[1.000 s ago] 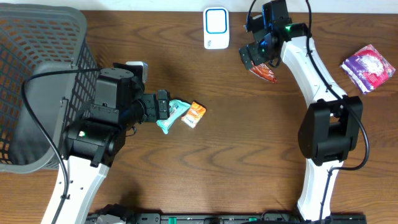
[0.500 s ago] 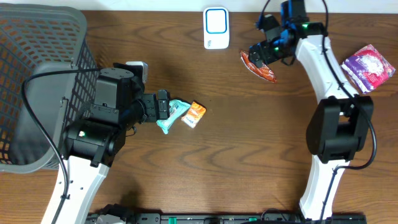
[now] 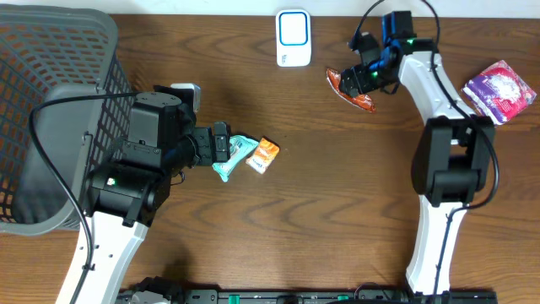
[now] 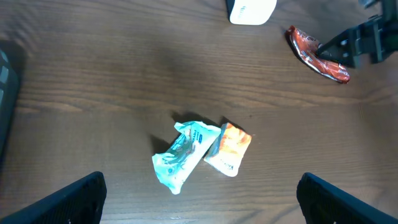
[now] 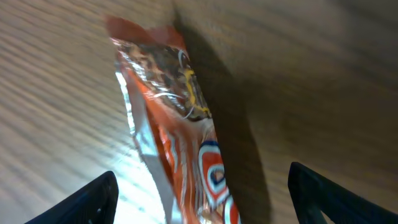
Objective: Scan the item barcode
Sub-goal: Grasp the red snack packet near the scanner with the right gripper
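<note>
Two black fingertips (image 5: 93,199) of the right gripper (image 5: 202,198) stand wide apart at the lower corners of the wrist view. The red-orange wrapper (image 5: 180,143) lies flat on the wood between them. Neither finger visibly touches it: the jaws are released and grip nothing.

From overhead, this gripper hangs partly over the wrapper's right side. The wrapper lies slantwise near the far edge of the table (image 3: 337,219). To its left, near but apart, the white scanner (image 3: 293,38) sits right at that far edge, so there is little room behind either one. Toward the near side the wood is bare and wide. The right arm's white link runs down just to the right of the wrapper, between it and a purple packet (image 3: 499,91) that lies well apart near the right edge.

Mid-table, the left gripper (image 4: 202,200) also has its fingers spread wide and is empty. It hovers over a teal packet (image 4: 183,155) and an orange packet (image 4: 229,148), which lie side by side and touch. Overhead, its tip is at the teal packet's left end. Bare wood separates this pair from the wrapper and the scanner.

Left of that arm, a grey basket (image 3: 51,51) fills the far-left corner, with a black cable looping across it.
</note>
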`<state>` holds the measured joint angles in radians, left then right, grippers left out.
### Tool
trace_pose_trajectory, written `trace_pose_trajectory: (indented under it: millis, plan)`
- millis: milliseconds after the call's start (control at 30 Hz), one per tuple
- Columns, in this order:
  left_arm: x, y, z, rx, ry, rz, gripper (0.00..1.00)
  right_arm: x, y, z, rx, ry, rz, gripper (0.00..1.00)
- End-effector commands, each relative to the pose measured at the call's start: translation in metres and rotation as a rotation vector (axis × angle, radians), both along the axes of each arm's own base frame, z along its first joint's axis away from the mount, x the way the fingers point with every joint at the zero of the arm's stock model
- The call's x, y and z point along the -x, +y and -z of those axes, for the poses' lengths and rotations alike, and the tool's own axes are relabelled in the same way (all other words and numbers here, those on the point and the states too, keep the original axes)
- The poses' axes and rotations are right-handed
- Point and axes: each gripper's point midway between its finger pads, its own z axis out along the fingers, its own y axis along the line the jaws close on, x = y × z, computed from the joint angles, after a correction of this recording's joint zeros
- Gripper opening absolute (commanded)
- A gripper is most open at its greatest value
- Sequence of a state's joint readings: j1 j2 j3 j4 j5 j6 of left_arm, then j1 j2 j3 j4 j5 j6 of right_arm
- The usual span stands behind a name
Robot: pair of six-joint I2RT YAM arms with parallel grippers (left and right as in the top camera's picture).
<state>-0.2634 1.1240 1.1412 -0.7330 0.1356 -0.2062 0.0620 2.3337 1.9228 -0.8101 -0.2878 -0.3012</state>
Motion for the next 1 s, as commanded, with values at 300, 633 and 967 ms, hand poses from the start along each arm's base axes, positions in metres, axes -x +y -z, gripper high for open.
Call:
trace_pose_trajectory:
  millis: [300,633,967]
  plan:
    - [-0.001,0.000,-0.004,0.003,-0.009,0.004,0.98,0.003,0.013,0.002,-0.109,0.020,-0.033,0.53]
    - [-0.001,0.000,-0.004,0.003,-0.009,0.004,0.98,0.013,0.022,0.008,-0.103,0.063,-0.045,0.36]
    - [-0.001,0.000,-0.004,0.003,-0.009,0.004,0.98,0.016,0.022,-0.006,0.071,0.054,0.068,0.28]
